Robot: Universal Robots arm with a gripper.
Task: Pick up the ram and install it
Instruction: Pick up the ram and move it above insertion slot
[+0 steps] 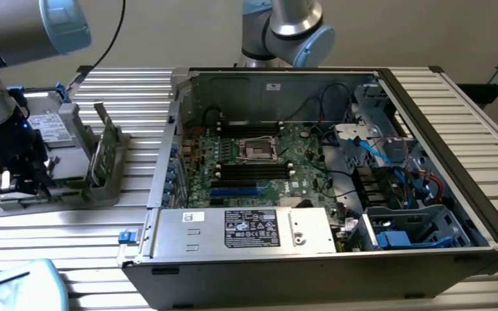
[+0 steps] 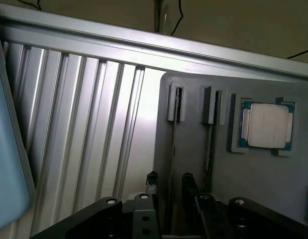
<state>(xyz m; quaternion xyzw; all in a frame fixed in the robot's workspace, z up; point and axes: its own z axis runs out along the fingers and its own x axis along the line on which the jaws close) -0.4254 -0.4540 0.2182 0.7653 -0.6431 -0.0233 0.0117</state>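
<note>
My fingers stand open, one on each side of the ram, which stands on edge in the grey holder on the table. It looks light, stiff, thin and fragile; I would pinch its flat sides near the middle.

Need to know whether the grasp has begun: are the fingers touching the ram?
Apart. In the wrist view the fingers stand open on either side of the ram, with bare gaps between.

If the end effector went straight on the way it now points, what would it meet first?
Probably the ram standing on edge in the grey holder; the open end effector is lined up over it. Depth is unclear.
</note>
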